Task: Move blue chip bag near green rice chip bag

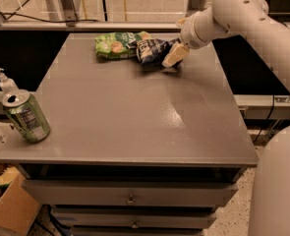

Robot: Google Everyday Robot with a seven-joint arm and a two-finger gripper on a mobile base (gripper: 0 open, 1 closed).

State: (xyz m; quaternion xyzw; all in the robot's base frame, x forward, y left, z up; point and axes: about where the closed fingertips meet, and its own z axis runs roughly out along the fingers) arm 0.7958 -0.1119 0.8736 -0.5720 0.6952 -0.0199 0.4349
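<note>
The blue chip bag [152, 50] is a crumpled navy foil bag with white lettering at the far middle of the grey table [134, 117]. It touches and slightly overlaps the right end of the green rice chip bag [116, 44], which lies flat to its left. My gripper [173, 56] comes in from the right on a white arm and sits at the blue bag's right edge, its tan fingers against the foil.
A green drink can [26, 116] stands at the table's near left corner, with a white pump bottle [6, 81] behind it. Drawers sit under the tabletop. A cardboard box [9, 205] is on the floor at the lower left. A metal rail runs behind the table.
</note>
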